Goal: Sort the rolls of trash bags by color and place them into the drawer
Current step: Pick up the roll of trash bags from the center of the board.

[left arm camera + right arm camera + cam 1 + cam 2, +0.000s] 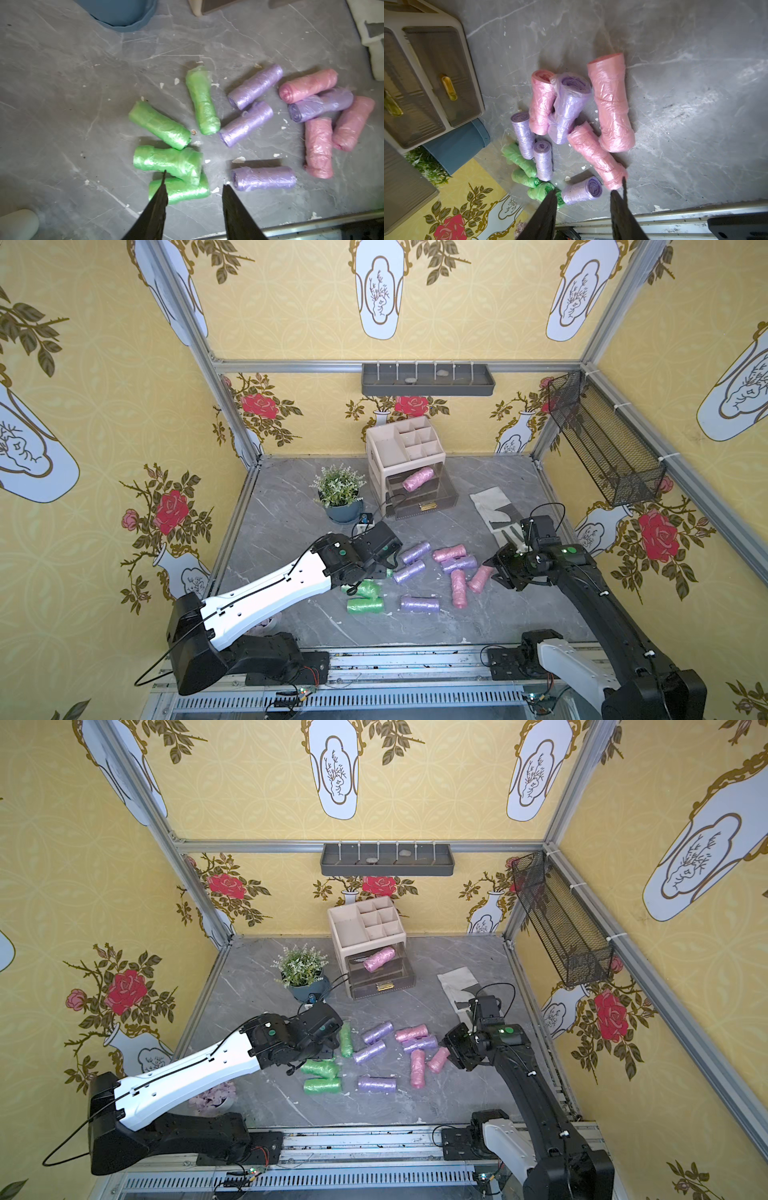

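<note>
Left fingers (158, 207) apart over green rolls (166, 160)

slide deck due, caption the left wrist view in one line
Left jaws parted above four green rolls, four lilac rolls and three pink rolls beside them on the grey table

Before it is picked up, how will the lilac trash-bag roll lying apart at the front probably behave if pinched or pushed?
The lilac roll lies on its side on the smooth table, so a push would likely roll it. Its shiny crinkled film looks slippery and probably dents when pinched.
</note>
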Robot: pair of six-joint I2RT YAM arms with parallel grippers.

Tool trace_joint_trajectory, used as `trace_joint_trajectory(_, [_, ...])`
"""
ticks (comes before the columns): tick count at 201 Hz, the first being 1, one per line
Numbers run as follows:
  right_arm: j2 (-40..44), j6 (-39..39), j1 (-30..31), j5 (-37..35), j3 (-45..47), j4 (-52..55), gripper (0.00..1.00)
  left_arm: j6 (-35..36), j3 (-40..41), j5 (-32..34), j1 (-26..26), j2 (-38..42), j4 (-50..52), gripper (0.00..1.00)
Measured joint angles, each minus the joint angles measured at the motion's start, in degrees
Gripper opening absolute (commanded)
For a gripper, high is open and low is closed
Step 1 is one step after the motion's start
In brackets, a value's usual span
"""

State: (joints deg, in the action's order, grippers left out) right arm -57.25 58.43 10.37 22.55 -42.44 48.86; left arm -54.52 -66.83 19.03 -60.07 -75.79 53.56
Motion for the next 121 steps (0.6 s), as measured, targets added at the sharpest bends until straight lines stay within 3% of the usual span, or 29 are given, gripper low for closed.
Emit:
trace_joint_trajectory(27, [-2.69, -1.31, -1.40, 0.98, 2.49, -1.77, 0.43, -1.66, -1.64, -1.05, -3.21, -3.34, -2.21, 0.46])
trace_joint_trajectory(121, [-10.51, -4.68, -2.64, 0.79, 4.92, -5.75, 0.48, -3.58, -2.43, -4.59, -5.51, -8.44, -7.21, 0.46])
